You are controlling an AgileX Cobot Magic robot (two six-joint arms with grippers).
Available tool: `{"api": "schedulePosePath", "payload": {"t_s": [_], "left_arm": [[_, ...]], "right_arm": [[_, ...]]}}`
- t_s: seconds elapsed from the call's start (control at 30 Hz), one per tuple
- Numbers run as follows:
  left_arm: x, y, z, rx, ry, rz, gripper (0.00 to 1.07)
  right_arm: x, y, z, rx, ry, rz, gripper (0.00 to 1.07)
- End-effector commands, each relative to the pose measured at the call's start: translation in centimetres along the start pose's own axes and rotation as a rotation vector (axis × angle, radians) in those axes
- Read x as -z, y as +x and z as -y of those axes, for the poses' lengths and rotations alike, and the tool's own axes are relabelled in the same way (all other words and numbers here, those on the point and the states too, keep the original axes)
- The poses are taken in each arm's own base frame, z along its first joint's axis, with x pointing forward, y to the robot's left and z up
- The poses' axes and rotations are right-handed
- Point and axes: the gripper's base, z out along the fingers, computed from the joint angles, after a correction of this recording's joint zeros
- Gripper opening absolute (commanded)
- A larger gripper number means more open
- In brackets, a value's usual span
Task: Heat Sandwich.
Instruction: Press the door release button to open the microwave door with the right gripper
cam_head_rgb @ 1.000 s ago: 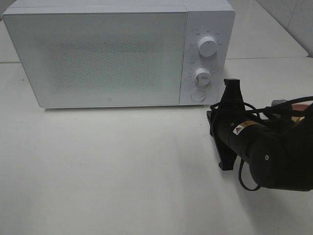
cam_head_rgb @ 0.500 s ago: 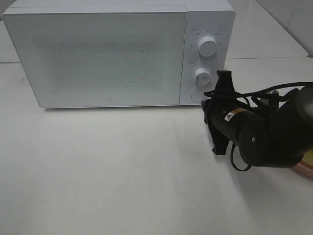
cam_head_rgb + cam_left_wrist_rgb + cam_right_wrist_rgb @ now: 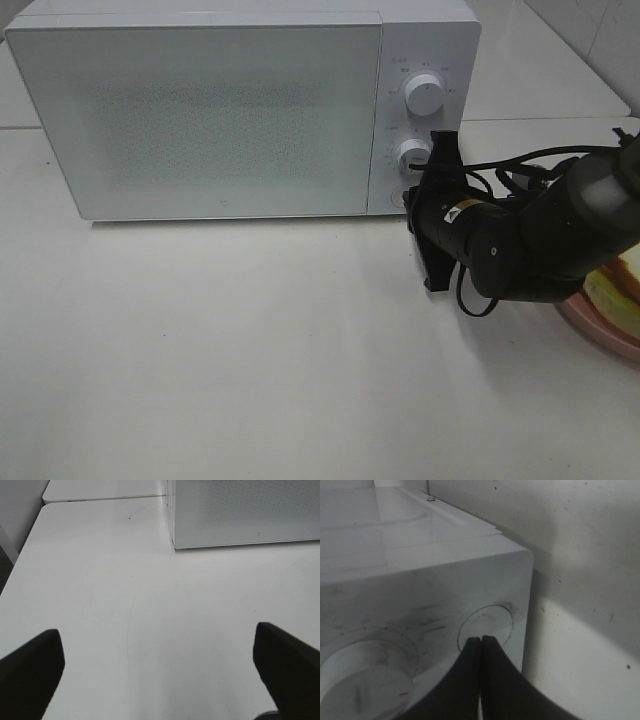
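Note:
The white microwave [image 3: 200, 110] stands at the back with its door closed. My right gripper [image 3: 410, 198] is shut with nothing in it. Its joined tips [image 3: 481, 640] rest at the round door button [image 3: 490, 620] on the low corner of the control panel. At the right edge, partly behind the right arm, the sandwich [image 3: 626, 278] lies on a pink plate [image 3: 598, 322]. My left gripper [image 3: 160, 680] is open over bare table left of the microwave and does not show in the exterior high view.
Two white knobs, an upper one [image 3: 425, 93] and a lower one [image 3: 412, 155], sit above the button. White table [image 3: 250, 340] stretches in front of the microwave. The table's left edge [image 3: 20, 555] runs close to the left gripper.
My right arm has swung left and toward the microwave, bringing its shut tips to the door button. This uncovered the sandwich and plate at the right edge. The left gripper stayed open.

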Motion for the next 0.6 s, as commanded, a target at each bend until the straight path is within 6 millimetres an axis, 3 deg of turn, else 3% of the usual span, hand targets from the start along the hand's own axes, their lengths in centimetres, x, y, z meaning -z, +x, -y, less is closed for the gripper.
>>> {"api": "schedulePosePath", "payload": {"t_s": [0.03, 0.6], "left_arm": [[0.3, 0.2, 0.0, 0.0, 0.001, 0.027, 0.97], [0.3, 0.2, 0.0, 0.0, 0.001, 0.027, 0.97]], "right_arm": [[-0.4, 0.1, -0.1, -0.001, 0.003, -0.009, 0.0], [-2.1, -0.3, -0.8, -0.03, -0.095, 0.053, 0.0]]}}
